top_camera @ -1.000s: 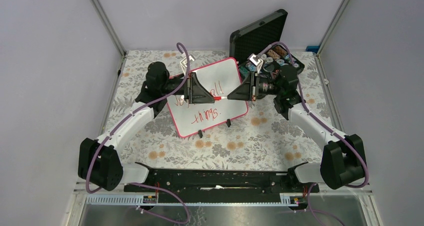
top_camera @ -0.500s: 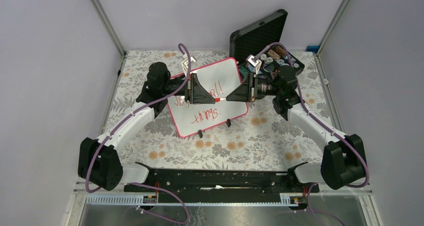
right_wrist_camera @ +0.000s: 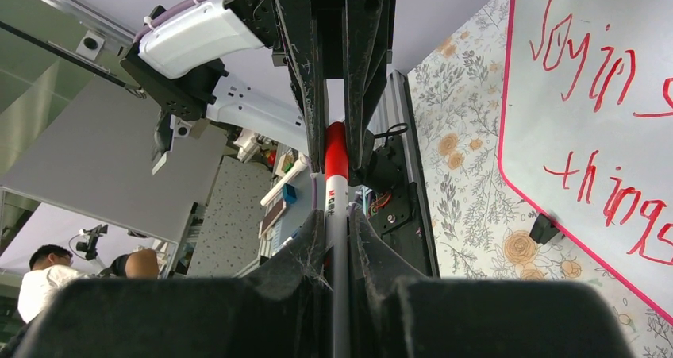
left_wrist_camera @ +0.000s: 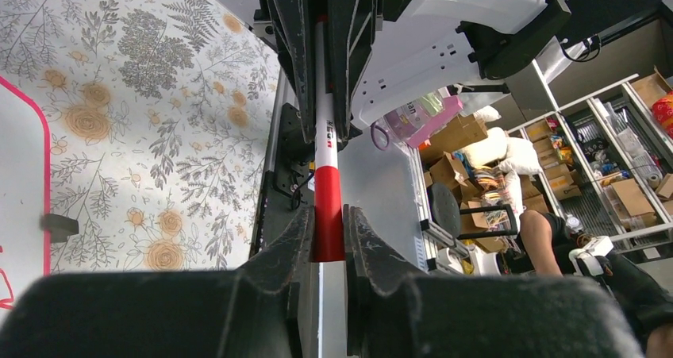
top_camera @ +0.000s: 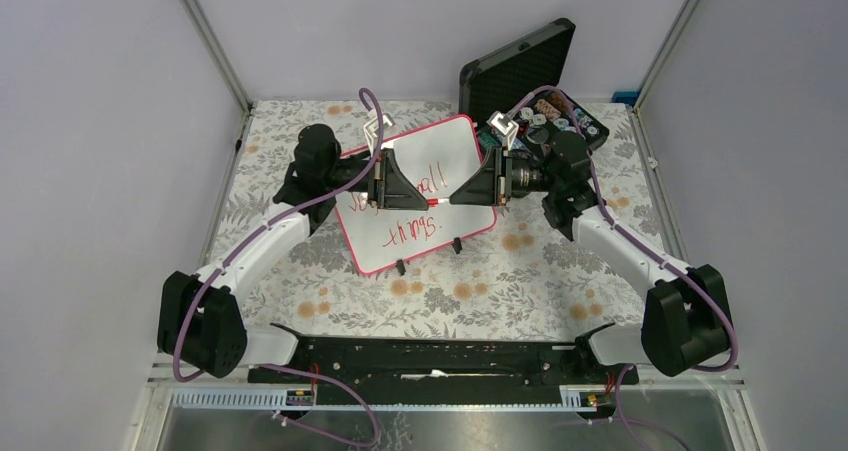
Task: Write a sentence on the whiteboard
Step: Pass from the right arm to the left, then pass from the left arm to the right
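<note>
White-and-black arms (top_camera: 620, 241), purple cables (top_camera: 181, 343)

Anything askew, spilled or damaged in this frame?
Nothing looks spilled or broken. The whiteboard lies turned at an angle to the edges of the table, and the sentence shows no smears where visible. One unusual thing: the left gripper and right gripper both clamp one marker above the board.

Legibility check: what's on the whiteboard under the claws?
The sentence on the whiteboard: "things." shows whole. The left claw, shut on the marker, covers the upper line's middle from above; right wrist view reads "Joy in".
</note>
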Controlling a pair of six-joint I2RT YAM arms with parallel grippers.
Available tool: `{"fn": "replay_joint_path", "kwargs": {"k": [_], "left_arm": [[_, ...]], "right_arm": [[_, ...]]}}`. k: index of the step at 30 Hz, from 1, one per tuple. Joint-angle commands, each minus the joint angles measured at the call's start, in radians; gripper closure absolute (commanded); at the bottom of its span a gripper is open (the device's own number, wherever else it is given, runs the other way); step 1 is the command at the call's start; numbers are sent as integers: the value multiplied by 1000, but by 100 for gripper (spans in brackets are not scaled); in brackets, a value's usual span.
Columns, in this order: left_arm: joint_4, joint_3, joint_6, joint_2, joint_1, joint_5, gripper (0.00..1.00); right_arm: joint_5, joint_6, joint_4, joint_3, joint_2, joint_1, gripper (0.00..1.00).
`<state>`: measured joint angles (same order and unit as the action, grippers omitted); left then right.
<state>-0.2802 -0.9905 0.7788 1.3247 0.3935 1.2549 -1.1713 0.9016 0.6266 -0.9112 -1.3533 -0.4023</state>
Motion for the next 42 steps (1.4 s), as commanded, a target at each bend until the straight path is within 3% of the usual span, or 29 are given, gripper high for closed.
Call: {"fn": "replay_joint_path", "kwargs": {"k": [1,4,7,11,13,15,17,23,27,42], "left_arm": [[-151,-22,13,13,48,-58,100],[-126,-10,-6,9,48,-58,100],[12,-10,-122,-14,44,-67,100],[411,-81,-471,-36,41,-119,100],[556,-113,-594,-36,41,-138,100],[640,-127,-663,-38,41,-150,100],[673,-127,-683,-38,41,-152,100],[685,-131,-632,5,41,-110,100],[685,-144,-600,40,41,-75,100],[664,-116,-499,65,66,-45,100]], "right_arm": [[-9,-16,24,-15,-28,-115,100],[-23,-54,-19,-37,-30,-108,99],[-30,-115,-113,-63,-21,-71,90],[-39,-281,-324,-117,12,7,66],[-47,-397,-465,-153,23,50,48],[-40,-560,-668,-209,29,85,34],[18,-779,-916,-284,36,88,29],[184,-1107,-1193,-348,90,63,29],[431,-1292,-1332,-390,124,-82,32],[831,-1451,-1430,-503,43,-384,44]]}}
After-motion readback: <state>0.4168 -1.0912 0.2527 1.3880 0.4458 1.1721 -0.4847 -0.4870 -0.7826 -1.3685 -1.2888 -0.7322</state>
